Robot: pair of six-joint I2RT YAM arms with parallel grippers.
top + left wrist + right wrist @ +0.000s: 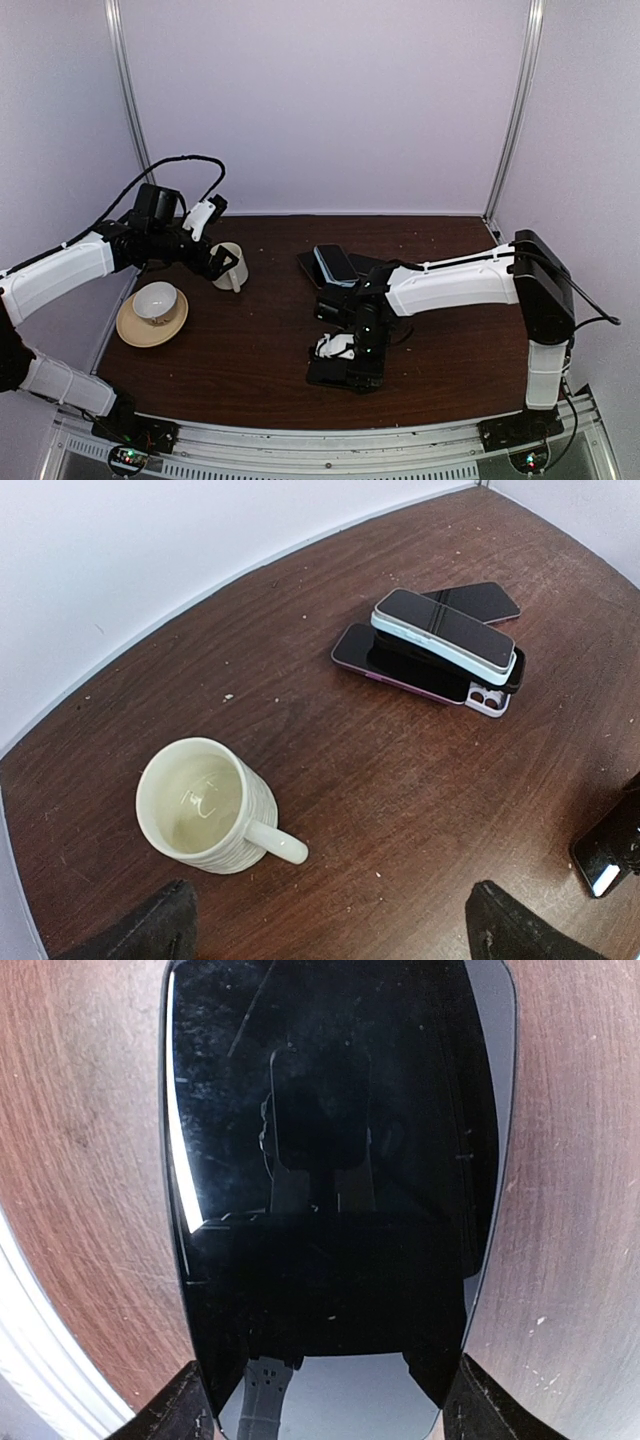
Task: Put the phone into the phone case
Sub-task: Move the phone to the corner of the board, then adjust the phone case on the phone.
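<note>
Top external view: the right arm rises from its base at the tabletop's (pixel 250 380) near right corner, folds at the elbow and reaches left, its wrist turned down over the middle of the near edge. The right gripper (pixel 350 347) stands over the black phone (pixel 340 378), which lies flat there. The left arm stretches out over the left edge, and the left gripper (pixel 212 262) hangs just beside a pale mug (pixel 231 268). A cup (pixel 155 300) sits on a saucer (pixel 135 330) at the left edge. A stack (pixel 335 263) of flat handsets lies toward the far edge, well apart from the phone.

Left wrist view: the left gripper (pixel 325 932) is spread to its widest, its fingertips (pixel 150 930) at the lower corners with nothing between them, above the bare wood. The mug (pixel 205 800) shows its hollow and its handle. The stack (pixel 440 635) resolves into several slabs, one of them pale-edged; which is the phone case I cannot tell. The phone's (pixel 606 860) glossy end shows at the right border.

Right wrist view: the phone (pixel 330 1160) fills the frame, screen up. The right gripper (pixel 328 1412) is part spread, and its fingertips (pixel 172 1415) meet the two long edges, pinching the phone across its width.
</note>
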